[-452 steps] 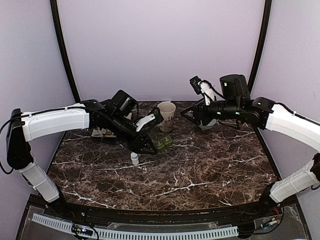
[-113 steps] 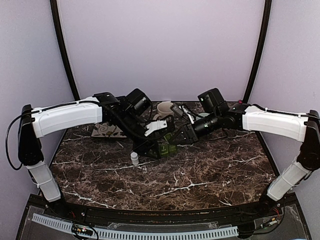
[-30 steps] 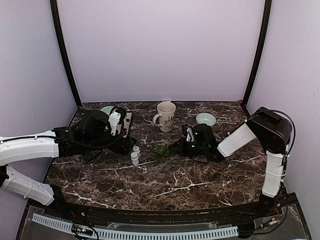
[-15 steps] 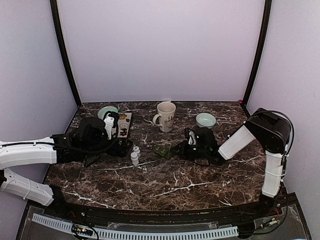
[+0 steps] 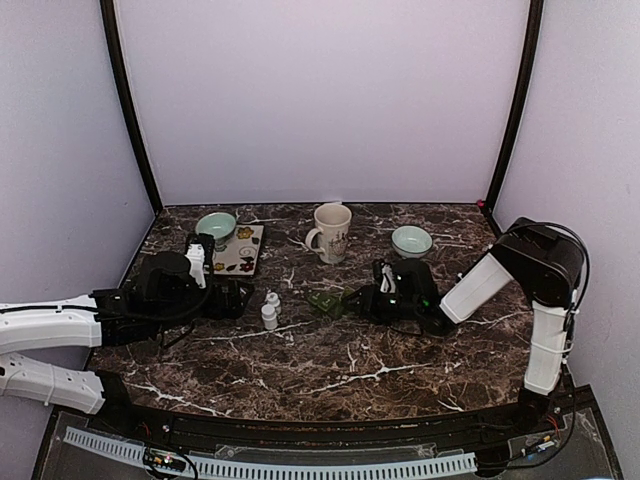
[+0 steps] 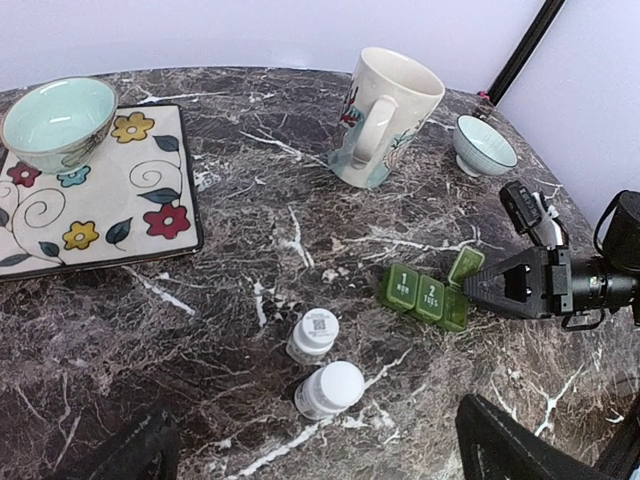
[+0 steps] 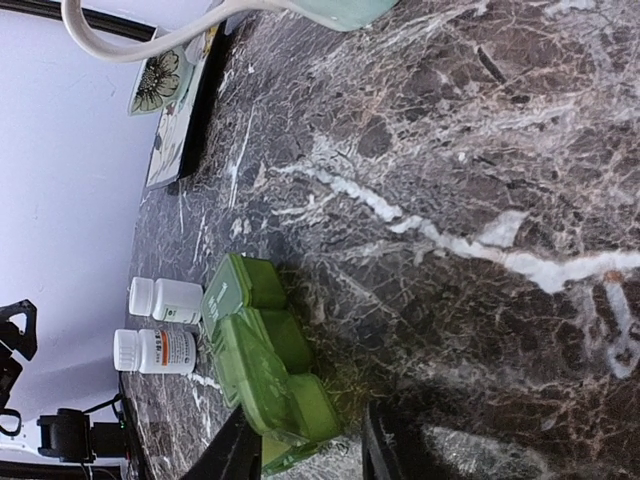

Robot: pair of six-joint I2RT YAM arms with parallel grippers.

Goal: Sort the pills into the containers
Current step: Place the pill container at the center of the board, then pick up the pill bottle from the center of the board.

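You've room over the bare marble table (image 5: 390, 375) front-center. Mid-table it's tight: two white bottles (image 5: 270, 311) stand just left of the green pill organizer (image 5: 326, 303), narrow gap btwn. Mug (image 5: 333, 232) blocks behind; tray (image 5: 246, 262) w/ bowl (image 5: 216, 226) back-left.

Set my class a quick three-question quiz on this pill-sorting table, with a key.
1. True or false: the mug stands on the flowered tray.
2. How many white bottles stand near the green pill box? A one, B two, C three.
3. Fill in: on the tray sits a pale green ____.
Key: 1 false; 2 B; 3 bowl.
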